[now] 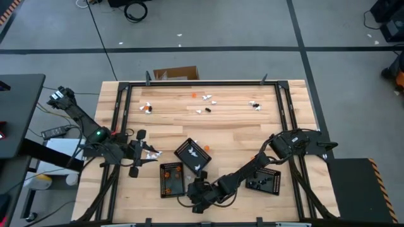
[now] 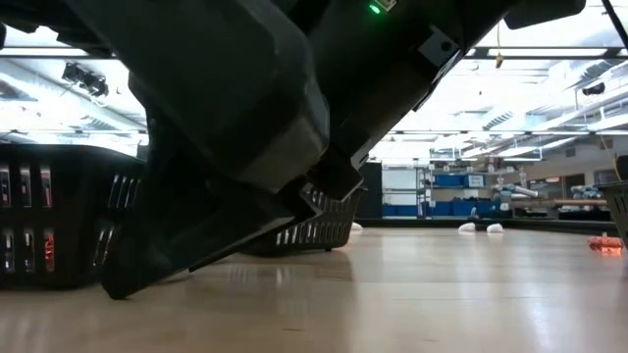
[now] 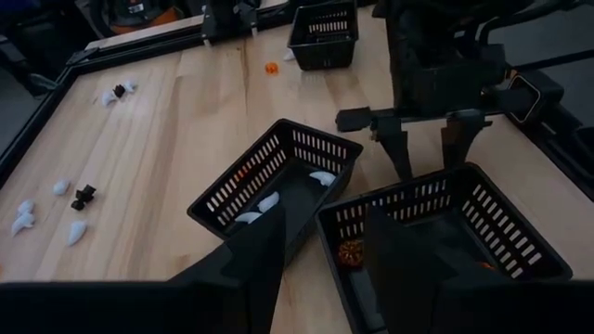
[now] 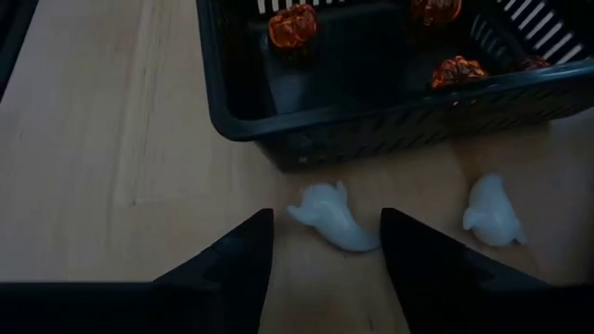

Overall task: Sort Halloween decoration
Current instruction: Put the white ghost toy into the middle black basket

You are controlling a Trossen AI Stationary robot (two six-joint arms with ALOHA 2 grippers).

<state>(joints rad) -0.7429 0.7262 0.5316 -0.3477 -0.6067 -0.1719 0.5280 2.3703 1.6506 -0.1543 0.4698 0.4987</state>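
Overhead looks straight down; low camera level, close; wrists share orange-filled tray (image 4: 371,116).

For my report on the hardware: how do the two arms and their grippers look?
Both arms are dark and jointed. The left arm carries a small green light and a white tag near its base. The left gripper and right gripper each have two flat, black, tapering fingers. Dark cables loop by the right arm.

three black trays (image 1: 193,155) on wooden table (image 1: 227,126).
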